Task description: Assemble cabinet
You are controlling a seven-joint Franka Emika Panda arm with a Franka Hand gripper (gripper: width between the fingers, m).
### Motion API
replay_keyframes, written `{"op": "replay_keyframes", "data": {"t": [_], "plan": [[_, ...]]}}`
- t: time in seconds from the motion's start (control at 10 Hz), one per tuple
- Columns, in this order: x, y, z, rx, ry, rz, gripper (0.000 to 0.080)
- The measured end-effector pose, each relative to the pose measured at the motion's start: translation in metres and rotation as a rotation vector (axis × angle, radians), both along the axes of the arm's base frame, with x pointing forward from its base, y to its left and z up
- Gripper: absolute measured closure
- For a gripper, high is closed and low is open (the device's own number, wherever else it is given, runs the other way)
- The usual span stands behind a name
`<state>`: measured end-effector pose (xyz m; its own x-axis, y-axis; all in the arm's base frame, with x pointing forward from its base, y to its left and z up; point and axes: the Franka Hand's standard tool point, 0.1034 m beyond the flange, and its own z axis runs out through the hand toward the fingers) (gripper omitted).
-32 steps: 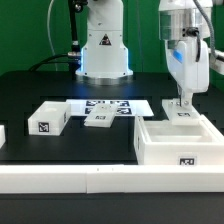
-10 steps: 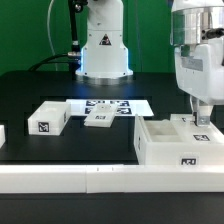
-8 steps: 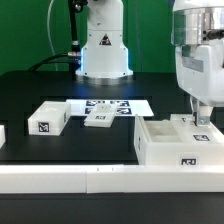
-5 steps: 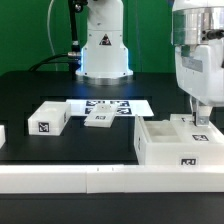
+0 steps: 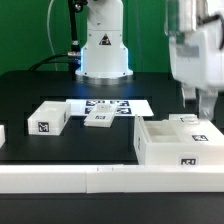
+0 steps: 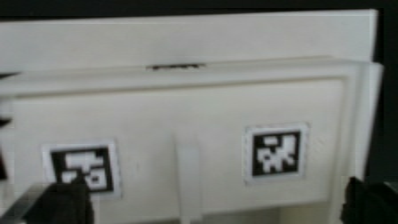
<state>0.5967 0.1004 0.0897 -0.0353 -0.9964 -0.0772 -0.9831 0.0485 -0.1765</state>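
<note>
Exterior view: the black counter [image 5: 30, 95] is seen with the arm base [image 5: 103, 45] mounted at 12 o'clock. A long white rail [image 5: 60, 178] is laid along the 6 o'clock edge.

The cabinet [image 5: 172, 142] is located at 4 o'clock on the counter, just behind the rail. Its open side is turned up and one tag is shown on its front face.

The marker board [image 5: 110, 104] is laid flat near centre. A small tagged block [image 5: 98, 118] is set at the board's 6 o'clock edge. A larger tagged block [image 5: 47, 118] is placed at the board's 8 o'clock, right up against it. A third block [image 5: 2, 133] is cut off at the 9 o'clock border.

The tool [image 5: 201, 100] is held over the cabinet's 1 o'clock corner. It is blurred, its fingers are spread, and nothing is grasped.

Wrist view: the picture is filled by the cabinet [image 6: 196, 110], with two tags [image 6: 272, 152] displayed on it. The tool [image 6: 214, 198] is released, and its fingertips [image 6: 63, 203] are seen far apart with nothing clamped between them.
</note>
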Motion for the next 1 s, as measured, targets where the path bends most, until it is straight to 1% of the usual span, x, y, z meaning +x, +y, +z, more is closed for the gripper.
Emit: {"op": "replay_keyframes", "data": {"t": [0.1, 0.2, 0.7, 0.8, 0.9, 1.0], "plan": [[-0.006, -0.003, 0.009, 0.013, -0.002, -0.008, 0.003], [-0.006, -0.004, 0.021, 0.033, -0.004, -0.031, 0.0009], [-0.008, -0.007, 0.016, 0.022, -0.003, -0.01, 0.0003], [-0.022, -0.019, 0.012, 0.015, 0.001, 0.043, 0.0003], [-0.042, -0.041, 0.011, 0.021, 0.017, 0.06, 0.0003], [-0.059, -0.059, 0.011, 0.011, 0.018, 0.134, 0.0003]]}}
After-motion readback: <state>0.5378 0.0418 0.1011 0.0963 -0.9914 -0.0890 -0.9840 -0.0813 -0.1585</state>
